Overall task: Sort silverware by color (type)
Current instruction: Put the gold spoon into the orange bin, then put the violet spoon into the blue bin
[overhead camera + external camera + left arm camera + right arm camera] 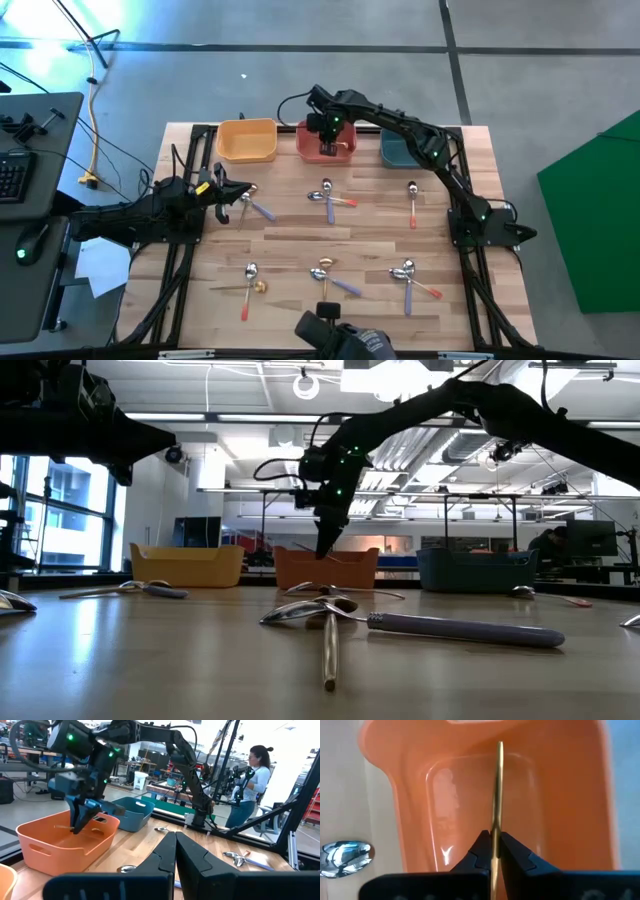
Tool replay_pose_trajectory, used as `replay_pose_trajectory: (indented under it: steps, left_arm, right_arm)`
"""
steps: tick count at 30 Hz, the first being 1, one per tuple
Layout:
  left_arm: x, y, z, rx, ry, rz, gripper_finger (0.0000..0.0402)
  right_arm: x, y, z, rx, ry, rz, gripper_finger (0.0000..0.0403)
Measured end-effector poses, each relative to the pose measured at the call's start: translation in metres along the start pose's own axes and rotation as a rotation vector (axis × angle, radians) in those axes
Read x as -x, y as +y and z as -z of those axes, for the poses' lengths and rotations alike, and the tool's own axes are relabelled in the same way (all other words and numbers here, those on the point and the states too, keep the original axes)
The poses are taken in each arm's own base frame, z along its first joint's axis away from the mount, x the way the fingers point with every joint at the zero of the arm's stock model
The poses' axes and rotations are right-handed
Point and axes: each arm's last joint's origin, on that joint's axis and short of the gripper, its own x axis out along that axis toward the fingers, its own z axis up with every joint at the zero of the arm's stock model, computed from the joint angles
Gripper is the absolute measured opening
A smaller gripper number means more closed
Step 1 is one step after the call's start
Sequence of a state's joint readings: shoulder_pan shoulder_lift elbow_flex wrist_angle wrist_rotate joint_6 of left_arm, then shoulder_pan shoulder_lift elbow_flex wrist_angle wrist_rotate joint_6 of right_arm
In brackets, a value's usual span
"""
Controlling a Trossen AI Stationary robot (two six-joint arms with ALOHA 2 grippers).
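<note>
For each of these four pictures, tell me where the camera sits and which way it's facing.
High: overhead, looking straight down at the wooden table; both arms show.
Low: table height, level across; right gripper hangs above the red-orange square bin.
Left wrist: past the shut left gripper toward the bins.
Right wrist: down into that bin; right gripper pinches a thin gold spoon handle.
Shared: the red-orange bin.

Bright overhead ceiling lights (300, 380) glaring across the low view, arms reduced to dark silhouettes. Soft blur on the red bin (560, 795) and the nearest spoon (420, 625).
</note>
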State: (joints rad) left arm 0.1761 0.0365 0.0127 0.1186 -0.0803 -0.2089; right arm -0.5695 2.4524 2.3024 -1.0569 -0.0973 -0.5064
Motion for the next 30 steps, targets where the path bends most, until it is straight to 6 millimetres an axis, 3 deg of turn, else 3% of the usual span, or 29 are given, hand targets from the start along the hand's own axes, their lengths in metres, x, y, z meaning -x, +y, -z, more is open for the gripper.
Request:
replay_pose_trajectory:
  steps: [7,21,26,30]
  left_arm:
    - [0.0,0.0,0.0,0.008,0.0,0.0,0.0]
    - [0.0,0.001,0.0,0.007,-0.007,-0.041,0.0]
    - [0.0,-0.001,0.004,-0.037,0.053,0.068,0.0]
    - [0.001,-0.002,0.008,-0.04,0.101,0.114,0.0]
  right_arm:
    - [-0.013,0.0,0.002,-0.003,0.021,-0.013,0.0024]
    - [-0.005,0.005,-0.004,0.011,0.051,0.049,0.0084]
    - [0.021,0.016,-0.009,0.034,0.029,0.053,0.0049]
    - [0.043,0.019,-0.016,0.016,-0.106,-0.032,0.0007]
